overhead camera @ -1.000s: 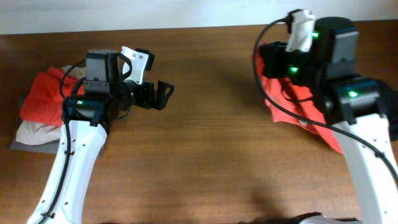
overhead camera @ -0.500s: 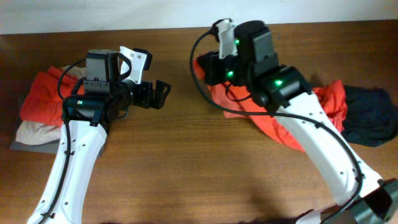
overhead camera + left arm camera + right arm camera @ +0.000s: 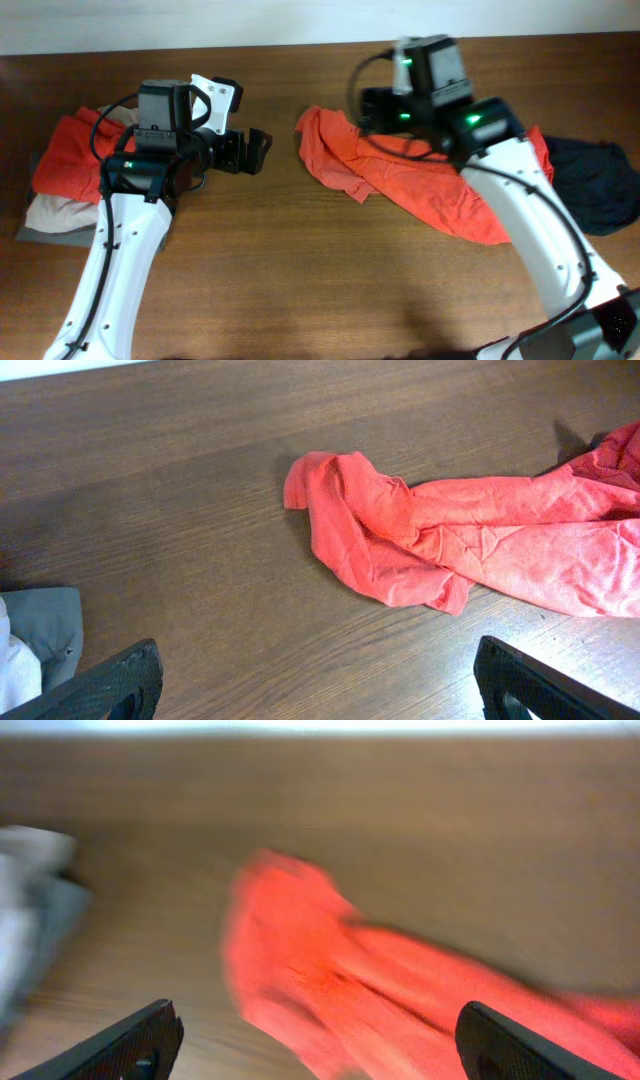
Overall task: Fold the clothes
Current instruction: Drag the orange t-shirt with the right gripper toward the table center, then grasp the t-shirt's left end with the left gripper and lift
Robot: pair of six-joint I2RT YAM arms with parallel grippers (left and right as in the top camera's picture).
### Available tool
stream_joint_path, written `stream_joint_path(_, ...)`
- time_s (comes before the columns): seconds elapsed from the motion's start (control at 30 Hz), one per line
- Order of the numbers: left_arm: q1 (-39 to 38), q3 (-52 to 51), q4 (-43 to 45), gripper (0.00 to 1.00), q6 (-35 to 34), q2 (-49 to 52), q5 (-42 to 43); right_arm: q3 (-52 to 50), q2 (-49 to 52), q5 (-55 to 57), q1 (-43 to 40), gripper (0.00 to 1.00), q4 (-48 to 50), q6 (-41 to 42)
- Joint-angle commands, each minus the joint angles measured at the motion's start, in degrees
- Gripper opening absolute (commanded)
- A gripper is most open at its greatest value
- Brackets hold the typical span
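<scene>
The red-orange T-shirt [image 3: 420, 185] lies crumpled and unfolded on the wooden tabletop [image 3: 300, 270], right of centre. It stretches in a loose band from a bunched end near the middle toward the right side, where it passes under the right arm. The left end effector [image 3: 256, 151] hangs over bare wood to the left of the shirt, apart from it. In the left wrist view its two fingers [image 3: 120, 680] stand wide at the lower corners with nothing between them, and the shirt's bunched end lies ahead. The right end effector [image 3: 320, 1045] is likewise spread and empty, with the shirt in front of it. That view is blurred, so whether it touches the cloth cannot be told. At the tabletop's left edge sits a pile of garments [image 3: 55, 205], with red-orange cloth over beige and grey. A dark garment [image 3: 590, 185] lies at the far right, just beside the shirt.
</scene>
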Motion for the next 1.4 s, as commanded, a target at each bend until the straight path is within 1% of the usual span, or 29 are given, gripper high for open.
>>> stream_joint_path(0.0, -0.07, 0.83, 0.0, 0.99, -0.13, -0.02, -0.33, 0.15, -0.33, 3.48, -8.22, 0.92, -9.18, 3.63)
stream_joint_path(0.13, -0.07, 0.83, 0.2, 0.99, -0.13, 0.0, -0.33, -0.61, -0.2, 4.28, -16.59, 0.92, -20.33, 8.59)
stream_joint_path(0.23, -0.07, 0.83, 0.2, 0.99, -0.13, 0.0, -0.33, -4.17, -0.15, 4.28, -23.06, 0.92, -22.82, 10.4)
stream_joint_path(0.27, -0.07, 0.83, 0.2, 0.99, -0.13, 0.0, -0.33, -7.02, 0.04, 4.28, -26.47, 0.92, -22.32, 10.43)
stream_joint_path(0.33, -0.07, 0.83, 0.17, 0.99, -0.13, 0.0, -0.33, -10.88, 0.35, 4.24, -30.45, 0.92, -21.0, 11.45)
stream_joint_path(0.4, -0.07, 0.83, 0.2, 0.99, -0.13, 0.0, -0.33, -16.83, 0.63, 3.02, -35.41, 0.92, -17.22, 11.1)
stream_joint_path(0.5, -0.07, 0.83, 0.39, 0.99, -0.13, 0.0, -0.33, -22.75, 0.63, 2.03, -39.67, 0.92, -13.09, 7.13)
stream_joint_path(0.6, -0.07, 0.83, 0.37, 0.99, -0.13, 0.0, -0.33, -26.67, 0.63, 2.54, -43.25, 0.91, -9.68, 6.84)
stream_joint_path(0.67, -0.07, 0.83, 0.39, 0.99, -0.13, 0.0, -0.33, -28.44, 0.63, -1.49, -44.57, 0.91, -6.32, 3.93)
stream_joint_path(0.77, -0.07, 0.83, 0.66, 0.99, -0.13, 0.0, -0.33, -30.32, 0.63, -12.94, -44.68, 0.8, -1.64, -1.07)
stream_joint_path(0.83, -0.07, 0.83, 0.83, 0.99, -0.13, 0.0, -0.33, -30.56, 0.63, -17.14, -44.09, 0.56, -0.7, -2.21)
stream_joint_path(0.87, -0.07, 0.83, 0.81, 0.99, -0.13, 0.0, -0.33, -30.53, 0.61, -18.14, -43.67, 0.45, -0.24, -2.19)
stream_joint_path(0.9, -0.07, 0.83, 0.76, 0.99, -0.13, 0.0, -0.35, -30.51, 0.5, -19.04, -43.36, 0.39, 0.44, -2.23)
stream_joint_path(0.93, -0.07, 0.83, 0.76, 0.99, -0.13, 0.0, -0.33, -30.47, 0.33, -20.17, -43.17, 0.31, 0.85, -2.54)
stream_joint_path(0.97, -0.07, 0.83, 0.76, 0.99, -0.13, 0.0, -0.35, -30.32, -0.07, -23.21, -42.97, 0.25, 1.29, -4.07)
stream_joint_path(1.07, -0.07, 0.83, 0.76, 0.99, -0.13, 0.0, -0.33, -28.87, -2.49, -32.76, -42.93, 0.11, 1.09, -6.91)
stream_joint_path(1.13, -0.07, 0.83, 0.76, 0.99, -0.13, 0.0, -0.35, -27.41, -4.98, -35.93, -42.93, 0.04, 0.76, -6.91)
stream_joint_path(1.37, -0.07, 0.83, 0.76, 0.99, -0.13, 0.0, -0.35, -21.57, -18.51, -41.77, -42.86, 0.04, -1.99, -5.9)
